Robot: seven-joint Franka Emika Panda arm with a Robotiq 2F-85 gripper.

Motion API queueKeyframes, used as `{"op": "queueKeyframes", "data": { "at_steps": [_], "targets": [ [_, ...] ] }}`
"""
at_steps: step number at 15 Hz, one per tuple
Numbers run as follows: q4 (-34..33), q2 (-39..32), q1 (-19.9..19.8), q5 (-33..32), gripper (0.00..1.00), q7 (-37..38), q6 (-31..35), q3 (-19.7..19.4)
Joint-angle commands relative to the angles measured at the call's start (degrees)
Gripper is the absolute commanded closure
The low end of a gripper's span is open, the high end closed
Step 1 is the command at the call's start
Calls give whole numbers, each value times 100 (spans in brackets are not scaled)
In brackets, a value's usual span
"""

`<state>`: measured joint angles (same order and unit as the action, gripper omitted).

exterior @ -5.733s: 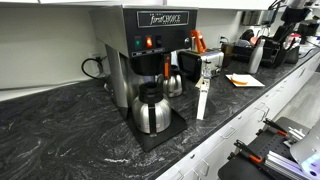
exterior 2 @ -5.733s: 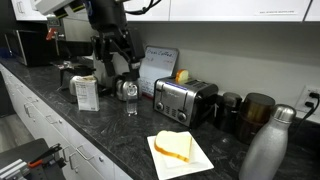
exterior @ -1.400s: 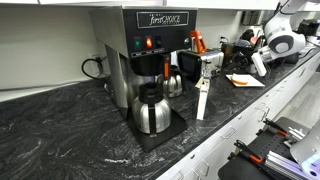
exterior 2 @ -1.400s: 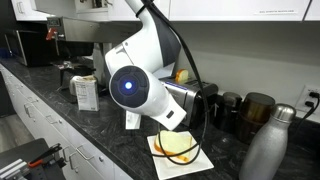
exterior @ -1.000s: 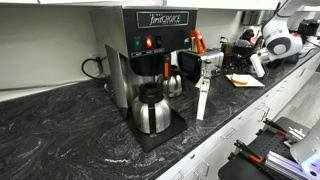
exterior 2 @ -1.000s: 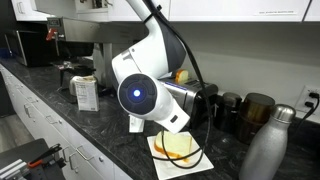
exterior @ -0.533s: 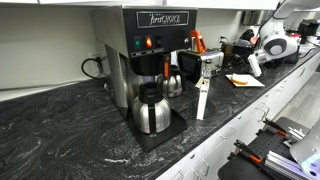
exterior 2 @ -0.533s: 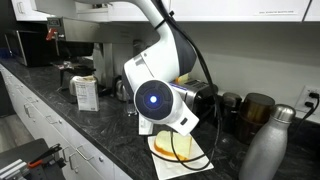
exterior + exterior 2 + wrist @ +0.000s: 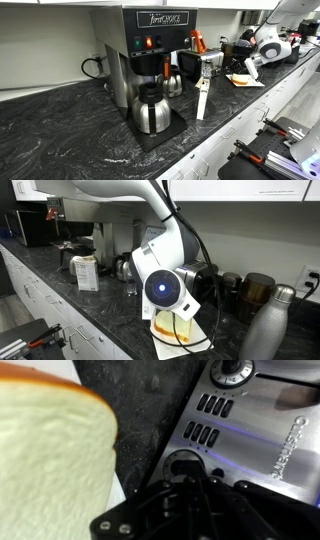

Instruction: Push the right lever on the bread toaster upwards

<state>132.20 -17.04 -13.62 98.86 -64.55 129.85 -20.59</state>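
Wrist view: the gripper (image 9: 190,495) sits at 6 o'clock, just a dark tangle, and honestly I can't tell how far apart the jaws are. Right at its 12 there's a round knob (image 9: 183,463) on the bread toaster (image 9: 250,430), whose chrome front runs off toward 2 o'clock. A bread slice (image 9: 45,450) fills 9 o'clock. In an exterior view the arm (image 9: 165,285) hangs over the counter (image 9: 110,315), with a steel bottle (image 9: 262,325) at its 4 o'clock.
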Motion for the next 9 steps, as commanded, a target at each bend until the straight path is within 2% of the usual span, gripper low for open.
{"op": "queueKeyframes", "data": {
  "at_steps": [1, 9],
  "targets": [
    [-254, -191, -201, 113, 100, -76, -189, 72],
    [-940, -656, -242, 168, 100, -50, -351, 188]
  ]
}}
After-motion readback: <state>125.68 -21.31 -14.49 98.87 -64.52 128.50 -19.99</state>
